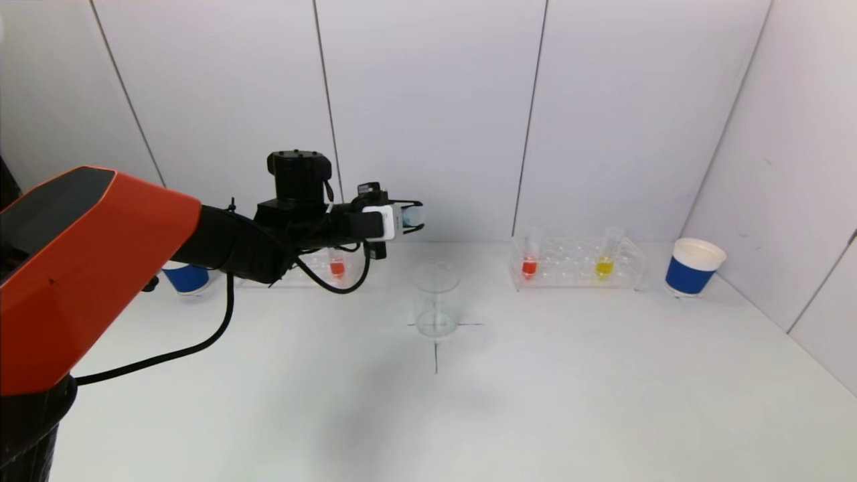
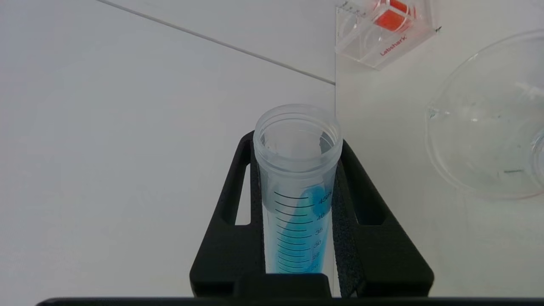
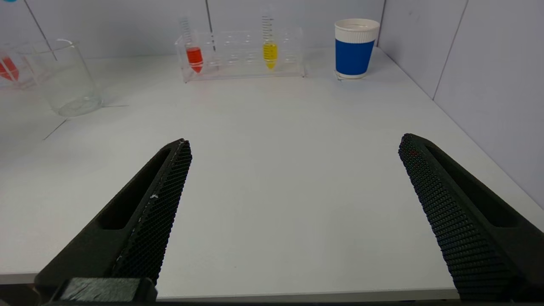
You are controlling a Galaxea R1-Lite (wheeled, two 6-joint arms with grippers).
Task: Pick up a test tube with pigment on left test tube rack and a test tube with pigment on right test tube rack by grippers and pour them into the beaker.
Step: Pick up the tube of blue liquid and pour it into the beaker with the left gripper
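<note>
We record the left gripper [image 2: 297,238] clamped on a graduated test tube [image 2: 297,191] holding blue pigment, raised above the table [image 1: 469,415] and tipped toward horizontal, its open mouth just left of and above the beaker [image 1: 436,299]. The beaker stands at the table's centre mark. The left test tube rack [image 1: 321,271] keeps one red tube [image 1: 337,266]; the right test tube rack [image 1: 576,264] holds a red tube [image 1: 529,261] and a yellow tube [image 1: 606,261]. The right gripper [image 3: 293,212] is raised near the table's front, fingers wide apart.
</note>
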